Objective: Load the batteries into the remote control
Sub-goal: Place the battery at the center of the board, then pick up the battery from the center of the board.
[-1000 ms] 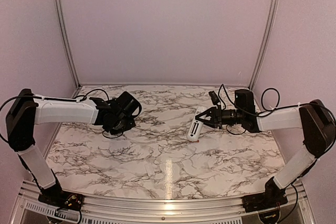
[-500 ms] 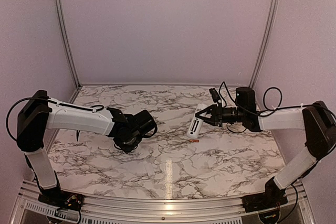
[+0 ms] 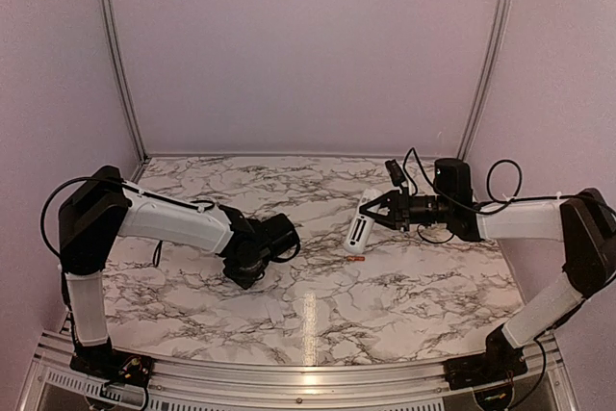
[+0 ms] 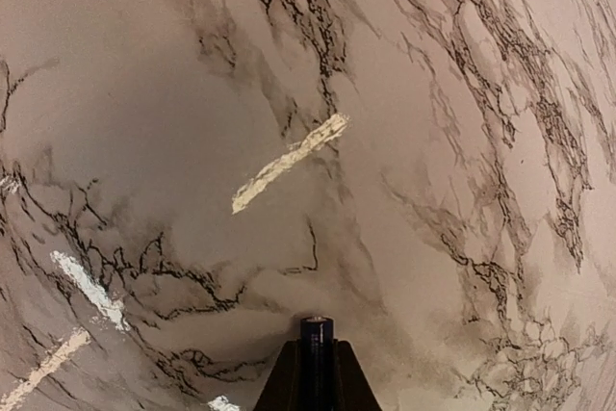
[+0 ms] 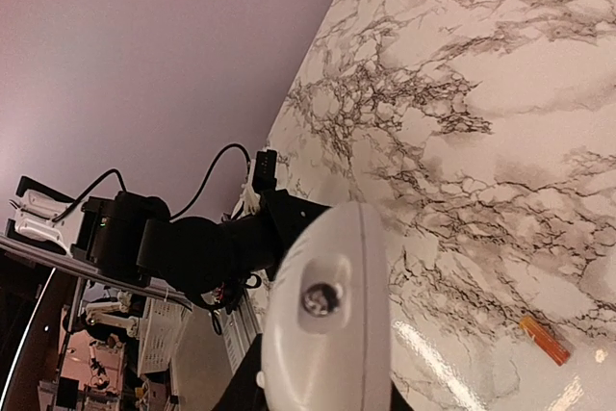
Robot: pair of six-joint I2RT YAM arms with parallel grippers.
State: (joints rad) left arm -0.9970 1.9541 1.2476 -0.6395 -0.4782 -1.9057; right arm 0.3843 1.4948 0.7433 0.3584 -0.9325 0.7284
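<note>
Half-seen things around the arms
Only the closed tip of the left end effector (image 4: pixel 316 372) pokes in at the left wrist view's bottom edge, with a dark stub (image 4: pixel 316 329) there I can't identify. The remote control (image 5: pixel 327 324) runs off the right wrist view's bottom edge and hides the fingers of the right end effector (image 3: pixel 373 212). From overhead the orange battery (image 3: pixel 357 259) is a mere speck.

No writing can be read anywhere; the remote control (image 3: pixel 357 230) seems too small and blurred.
</note>
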